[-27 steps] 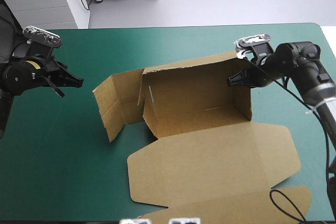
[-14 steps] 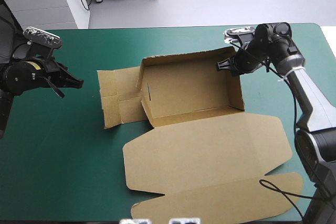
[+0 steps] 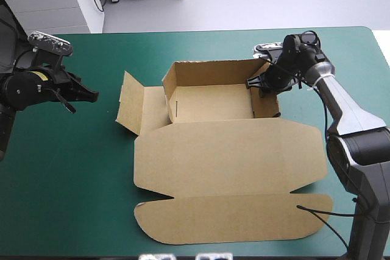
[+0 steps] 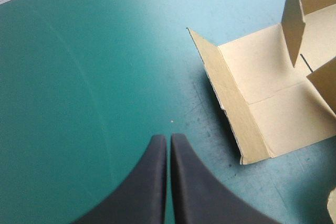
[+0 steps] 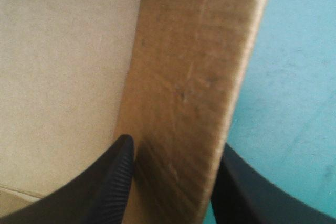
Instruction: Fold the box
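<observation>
The brown box lies mid-table as an open tray with its walls up. Its wide lid lies flat toward the near edge. My right gripper is at the tray's right wall, one black finger inside and one outside, opening around that wall. A side flap at the tray's left end stands half raised. My left gripper hovers shut over bare teal-green cover, left of that flap. Its fingers meet in a point with nothing between them.
Open teal-green cover stretches left of the box and along the far edge. The lid's outer flap reaches close to the table's near edge. White furniture stands beyond the far left corner.
The tray, tipped up earlier, has come down flat and the whole sheet has slid left. My right gripper moved left with the right wall. The left arm has stayed put.
</observation>
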Controlling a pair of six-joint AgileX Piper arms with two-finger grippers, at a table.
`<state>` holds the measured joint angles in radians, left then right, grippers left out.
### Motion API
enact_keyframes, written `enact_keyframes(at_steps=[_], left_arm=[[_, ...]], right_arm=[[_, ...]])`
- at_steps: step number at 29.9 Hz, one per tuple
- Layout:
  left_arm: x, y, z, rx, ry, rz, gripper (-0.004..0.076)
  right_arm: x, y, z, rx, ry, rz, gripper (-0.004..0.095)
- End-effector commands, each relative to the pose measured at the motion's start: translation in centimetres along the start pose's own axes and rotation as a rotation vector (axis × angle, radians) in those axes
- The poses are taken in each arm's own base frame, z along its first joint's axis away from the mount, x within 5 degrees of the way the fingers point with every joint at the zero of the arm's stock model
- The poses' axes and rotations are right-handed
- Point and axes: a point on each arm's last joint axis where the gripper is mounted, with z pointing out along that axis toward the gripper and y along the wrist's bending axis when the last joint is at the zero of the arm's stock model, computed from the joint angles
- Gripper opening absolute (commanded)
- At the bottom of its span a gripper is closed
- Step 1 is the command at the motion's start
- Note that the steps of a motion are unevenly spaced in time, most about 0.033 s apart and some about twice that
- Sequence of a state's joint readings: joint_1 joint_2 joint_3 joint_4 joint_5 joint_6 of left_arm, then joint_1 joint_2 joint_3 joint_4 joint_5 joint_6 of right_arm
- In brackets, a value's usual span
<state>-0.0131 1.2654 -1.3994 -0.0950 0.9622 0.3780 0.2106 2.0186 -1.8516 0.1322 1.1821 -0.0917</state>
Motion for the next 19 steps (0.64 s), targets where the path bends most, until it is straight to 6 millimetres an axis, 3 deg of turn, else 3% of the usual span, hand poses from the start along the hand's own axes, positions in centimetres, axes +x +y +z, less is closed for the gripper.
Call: enact_keyframes(at_steps=[1,7,15,19], left_arm=[[-0.9,0.2,-1.7,-0.026,-0.102,-0.017,0.0009],[-0.9,0.1,-1.7,-0.024,-0.096,-0.017,0.0009],[-0.8,0.1,-1.7,-0.019,-0.084,-0.017,0.0009],[-0.8,0.1,-1.7,-0.019,-0.086,-0.017,0.0009]], right_arm=[[-0.6,0.4,-4.6,0.001,-0.119,-0.012,0.0482],[-0.8,0.8,-8.0,0.001,-0.169,-0.026,0.0482],[0.5,1.5,-13.4,0.011,-0.285,-0.036,0.0502],[0.9,1.7,-14.5,0.008,-0.309,-0.038,0.0501]])
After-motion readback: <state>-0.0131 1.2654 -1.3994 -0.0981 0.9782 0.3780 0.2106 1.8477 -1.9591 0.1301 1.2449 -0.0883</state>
